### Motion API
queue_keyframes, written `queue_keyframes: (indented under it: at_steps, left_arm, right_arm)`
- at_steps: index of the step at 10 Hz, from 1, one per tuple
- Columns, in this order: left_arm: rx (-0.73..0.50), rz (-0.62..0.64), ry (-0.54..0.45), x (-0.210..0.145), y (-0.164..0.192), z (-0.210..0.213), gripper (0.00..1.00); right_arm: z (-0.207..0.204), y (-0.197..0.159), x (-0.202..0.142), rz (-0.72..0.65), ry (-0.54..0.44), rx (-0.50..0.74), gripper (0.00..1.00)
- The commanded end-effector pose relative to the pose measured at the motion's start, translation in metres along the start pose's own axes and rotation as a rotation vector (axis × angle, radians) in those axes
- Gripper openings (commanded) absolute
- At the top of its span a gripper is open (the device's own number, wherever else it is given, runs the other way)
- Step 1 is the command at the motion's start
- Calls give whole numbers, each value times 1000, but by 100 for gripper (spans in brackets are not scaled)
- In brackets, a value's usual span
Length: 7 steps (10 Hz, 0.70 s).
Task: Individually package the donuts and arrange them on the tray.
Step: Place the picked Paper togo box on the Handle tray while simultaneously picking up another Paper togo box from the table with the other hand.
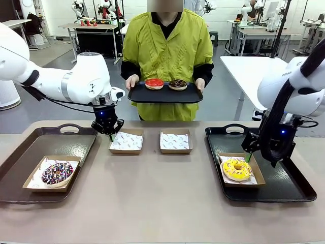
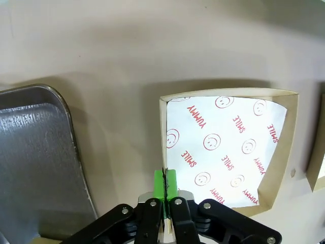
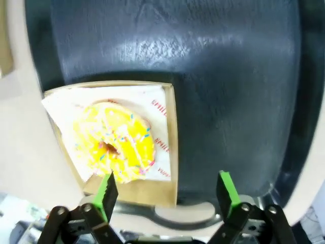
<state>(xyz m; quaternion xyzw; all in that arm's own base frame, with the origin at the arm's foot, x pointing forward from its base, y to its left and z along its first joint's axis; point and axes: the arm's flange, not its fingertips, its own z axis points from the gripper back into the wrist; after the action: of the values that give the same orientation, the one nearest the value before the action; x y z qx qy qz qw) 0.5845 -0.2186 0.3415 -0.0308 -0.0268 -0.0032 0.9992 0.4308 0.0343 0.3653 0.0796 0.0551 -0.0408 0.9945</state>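
A person (image 1: 167,51) in a lime-green jacket stands beyond the beige table (image 1: 162,203), a white table (image 1: 249,68) behind.

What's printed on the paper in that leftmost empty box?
White paper, red smiley faces with YUMMY and SMILE; clearest in the left wrist view.

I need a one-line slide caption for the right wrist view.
Open right gripper near the yellow donut in its paper-lined box on the dark tray.

Donuts: purple (image 1: 57,173) boxed, L tray (image 1: 20,152); yellow (image 1: 236,169) boxed, R tray (image 1: 289,183); red (image 1: 154,84), choc (image 1: 177,84) on held tray (image 1: 165,96).
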Motion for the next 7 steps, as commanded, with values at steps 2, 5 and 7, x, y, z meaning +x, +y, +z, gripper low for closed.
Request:
queue_keyframes:
  at_steps: [2,5,7]
  left_arm:
    - [-35,12,-6,-13,-13,69,0]
    - [-37,-15,-66,-27,-30,143,0]
    - [-42,-10,-105,-28,-40,175,0]
  right_arm:
    - [72,-51,-36,84,11,431,100]
    - [110,-135,-62,102,-83,808,100]
    - [109,-178,-74,126,-143,978,100]
